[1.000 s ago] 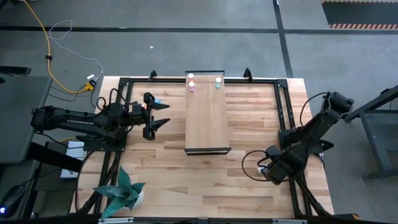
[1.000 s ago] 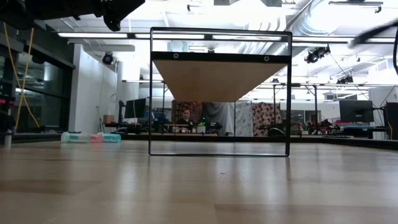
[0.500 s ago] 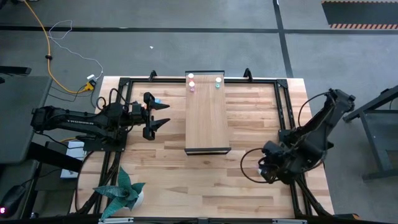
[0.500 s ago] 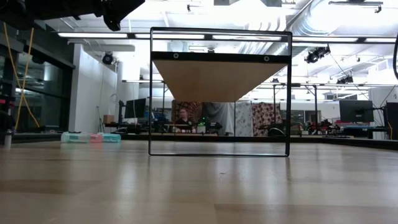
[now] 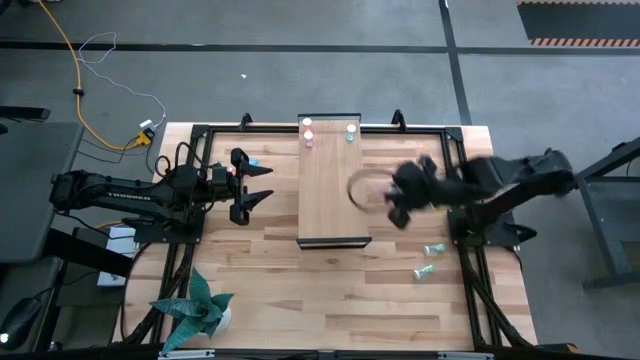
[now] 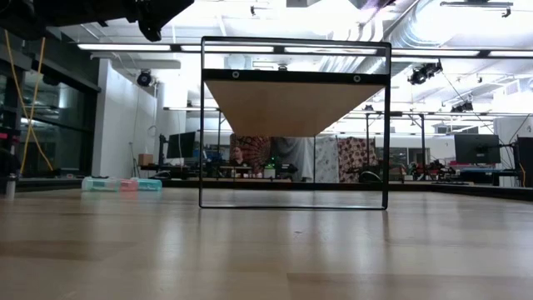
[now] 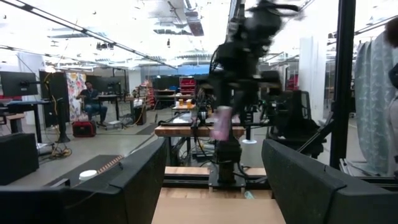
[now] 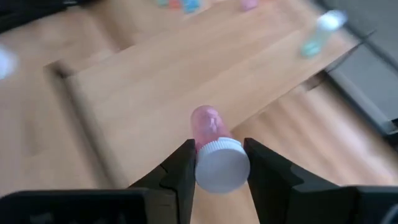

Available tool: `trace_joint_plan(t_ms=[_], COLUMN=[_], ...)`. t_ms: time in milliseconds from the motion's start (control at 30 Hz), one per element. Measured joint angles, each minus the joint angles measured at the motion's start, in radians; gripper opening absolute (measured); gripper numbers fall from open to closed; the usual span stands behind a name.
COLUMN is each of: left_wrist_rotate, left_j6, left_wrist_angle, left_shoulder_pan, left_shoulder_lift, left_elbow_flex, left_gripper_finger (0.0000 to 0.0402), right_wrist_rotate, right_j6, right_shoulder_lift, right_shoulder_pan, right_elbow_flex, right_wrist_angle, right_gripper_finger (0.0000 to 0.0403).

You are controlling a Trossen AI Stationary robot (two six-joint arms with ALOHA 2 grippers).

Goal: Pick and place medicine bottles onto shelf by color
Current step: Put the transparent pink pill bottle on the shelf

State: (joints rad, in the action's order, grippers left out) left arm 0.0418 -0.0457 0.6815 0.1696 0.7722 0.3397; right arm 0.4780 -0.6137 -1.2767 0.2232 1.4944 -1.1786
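The shelf is a long pale board raised on a dark frame; the low view shows its underside. At its far end stand two pink vials and a teal one. My right gripper, blurred, hovers at the shelf's right edge, shut on a pink vial with a white cap. The left wrist view shows that vial hanging under the right arm. My left gripper waits open, left of the shelf. Two teal vials lie on the table near the right frame. My right gripper pinches the pink vial at its white cap end, one finger on each side. The vial points forward along the fingers, its pink body sticking out past them. It is lifted clear above the shelf board.
A small blue vial lies by my left gripper. More vials, teal and pink, sit in a row with it. A dark frame rims the table. A potted plant stands at the near left corner.
My right arm has swung fast from the table's near right corner, up and toward the far left, to the shelf's right edge, carrying the pink vial. Two teal vials now show on the table where it was.
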Motion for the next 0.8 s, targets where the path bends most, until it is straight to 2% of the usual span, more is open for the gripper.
trace_joint_plan(t_ms=[200, 367, 567, 800], left_wrist_rotate=[0.007, 0.014, 0.051, 0.052], left_j6=[-0.002, -0.002, 0.022, 0.072], left_wrist_angle=[0.0, -0.001, -0.012, -0.037], left_shoulder_pan=[0.0, 0.0, 0.0, 0.0], left_shoulder_lift=[0.0, 0.0, 0.0, 0.0], left_elbow_flex=[0.0, 0.0, 0.0, 0.0], left_gripper_finger=[0.0255, 0.0255, 0.0255, 0.0255], right_wrist_rotate=[-0.059, -0.126, -0.168, -0.177], right_j6=[0.255, 0.409, 0.501, 0.555], right_shoulder_lift=[-0.139, -0.309, -0.521, -0.669], right_shoulder_pan=[-0.305, -0.471, -0.563, -0.579], right_elbow_flex=[0.139, 0.267, 0.436, 0.545], right_wrist_angle=[0.0, -0.009, -0.134, -0.203], right_gripper_finger=[0.0113, 0.0113, 0.0113, 0.0113])
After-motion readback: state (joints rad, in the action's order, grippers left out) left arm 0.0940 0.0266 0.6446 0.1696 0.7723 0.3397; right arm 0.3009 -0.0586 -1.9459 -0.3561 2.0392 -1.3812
